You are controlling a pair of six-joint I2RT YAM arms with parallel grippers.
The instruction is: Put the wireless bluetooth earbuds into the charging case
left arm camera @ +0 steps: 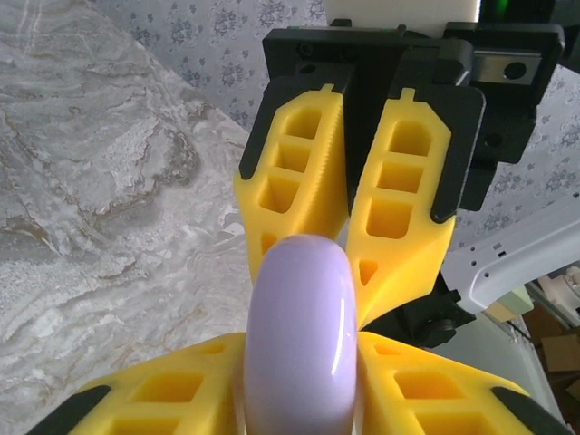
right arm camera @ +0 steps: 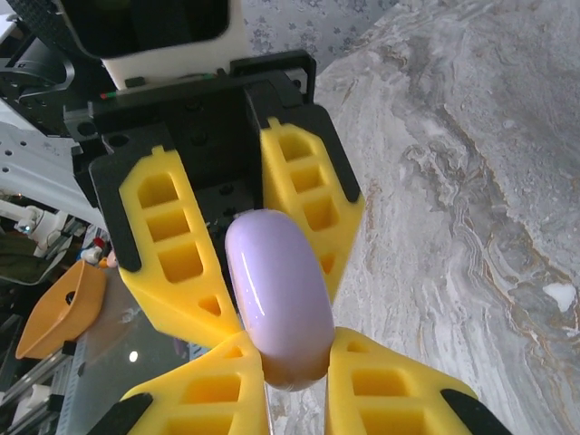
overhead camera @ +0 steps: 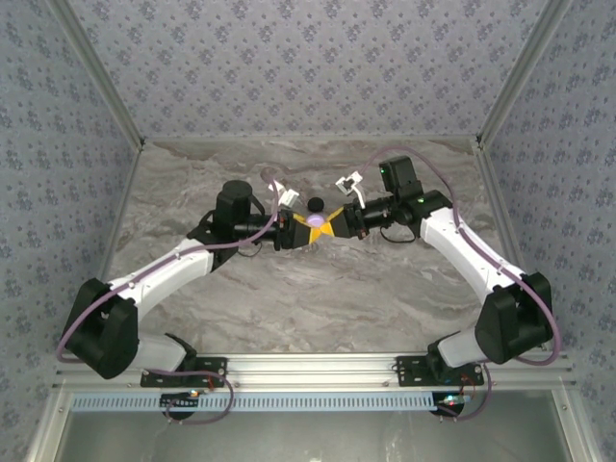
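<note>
A: Whereabouts of the charging case (overhead camera: 315, 220)?
B: Up off the marble table (overhead camera: 289, 289), over its middle, caught between the two claws, which meet tip to tip; a black disc (overhead camera: 315, 202) lies on the tabletop just behind them.
A: And the right gripper (overhead camera: 330, 224)?
B: Narrow; its yellow fingers (right arm camera: 381, 390) pinch one end of the lavender puck, touching both faces.
A: And the left gripper (overhead camera: 304, 227)?
B: Its fingers (right arm camera: 172, 236) flank the other end; whether they press it or stand just off it, I cannot tell.
</note>
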